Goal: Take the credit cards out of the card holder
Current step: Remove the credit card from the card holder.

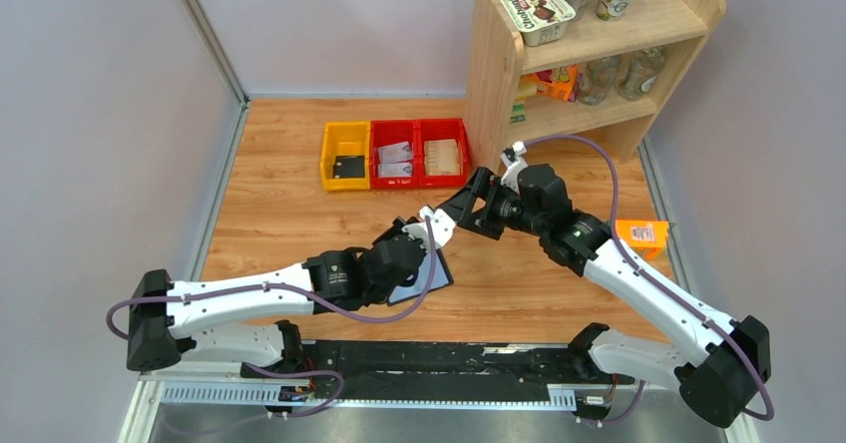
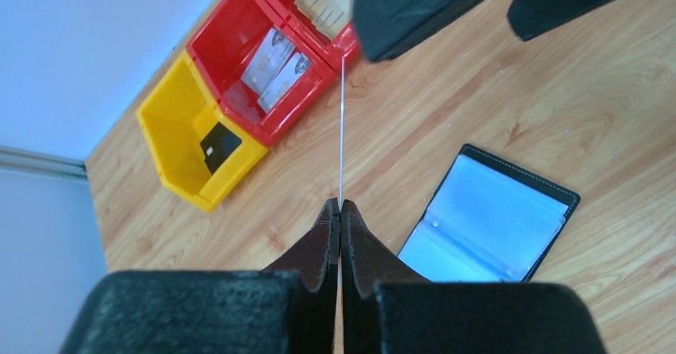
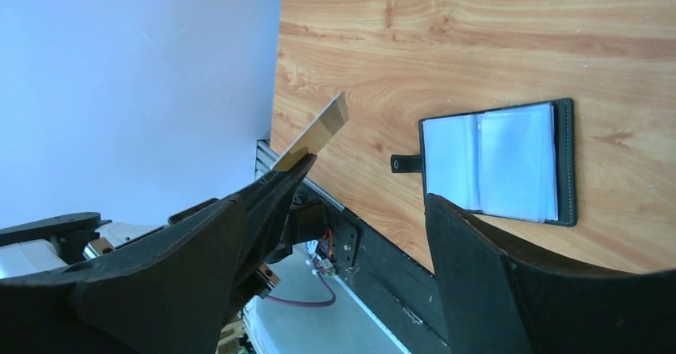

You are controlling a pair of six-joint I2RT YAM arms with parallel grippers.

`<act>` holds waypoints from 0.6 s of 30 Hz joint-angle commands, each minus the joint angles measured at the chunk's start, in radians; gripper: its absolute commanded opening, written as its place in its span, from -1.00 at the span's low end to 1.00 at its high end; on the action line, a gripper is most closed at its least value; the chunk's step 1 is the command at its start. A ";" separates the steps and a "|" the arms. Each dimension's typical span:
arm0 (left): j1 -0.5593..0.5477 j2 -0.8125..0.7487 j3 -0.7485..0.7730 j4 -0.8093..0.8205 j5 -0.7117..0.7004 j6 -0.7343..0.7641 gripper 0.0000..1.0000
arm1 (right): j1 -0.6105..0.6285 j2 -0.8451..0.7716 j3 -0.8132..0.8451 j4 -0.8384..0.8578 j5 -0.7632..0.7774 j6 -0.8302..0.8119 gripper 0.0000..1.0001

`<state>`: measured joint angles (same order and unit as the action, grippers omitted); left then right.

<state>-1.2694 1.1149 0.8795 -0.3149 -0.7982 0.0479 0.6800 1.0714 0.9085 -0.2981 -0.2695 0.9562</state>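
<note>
**Item: one card lifted, holder lying open on bench**

- Card holder (image 3: 490,163): black bifold, lying flat and open on the wooden bench (image 1: 299,223), pale grey-blue lining facing up. The strap tab (image 3: 405,163) sticks out from one side. In the top view it lies partly under the left arm, near the middle of the bench.
- Held card (image 2: 341,131): thin, seen edge-on from the left wrist and raised clear of the bench, apart from the holder. In the right wrist view its face looks tan. Its far end stops short of the right fingers.
- Left fingers (image 2: 323,242): pressed together on the near end of the held card.
- Right fingers (image 3: 239,226): spread wide with nothing between them, facing the left fingers across the card.
- Yellow bin (image 1: 345,156): at the far side of the bench, with one black card (image 2: 219,147) lying inside.
- Red bin (image 1: 395,154): touching the yellow bin, holding whitish printed cards (image 2: 275,63).
- Second red bin (image 1: 443,152): next in the row; it holds tan cards.
- Wooden shelf (image 1: 599,54): far right corner.
- Orange carton (image 1: 640,235): right edge of the bench, beside the right arm.
</note>
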 commanded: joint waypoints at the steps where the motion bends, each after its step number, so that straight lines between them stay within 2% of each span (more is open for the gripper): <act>1: -0.028 0.039 0.050 0.111 -0.042 0.096 -1.00 | 0.001 0.002 -0.026 0.091 -0.027 0.118 0.71; 9: -0.065 0.088 0.073 0.149 -0.024 0.119 -1.00 | -0.002 0.085 -0.054 0.214 -0.106 0.185 0.67; 12: -0.077 0.102 0.075 0.154 -0.025 0.130 -1.00 | -0.005 0.108 -0.071 0.254 -0.116 0.213 0.58; 14: -0.084 0.109 0.076 0.154 -0.039 0.132 -1.00 | -0.007 0.119 -0.080 0.269 -0.120 0.219 0.35; 18: -0.085 0.102 0.061 0.148 -0.045 0.115 -1.00 | -0.016 0.125 -0.112 0.319 -0.135 0.240 -0.32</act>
<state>-1.3479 1.2255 0.9195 -0.1970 -0.8185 0.1558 0.6754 1.1954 0.8200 -0.0849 -0.3775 1.1553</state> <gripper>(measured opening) 0.007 0.463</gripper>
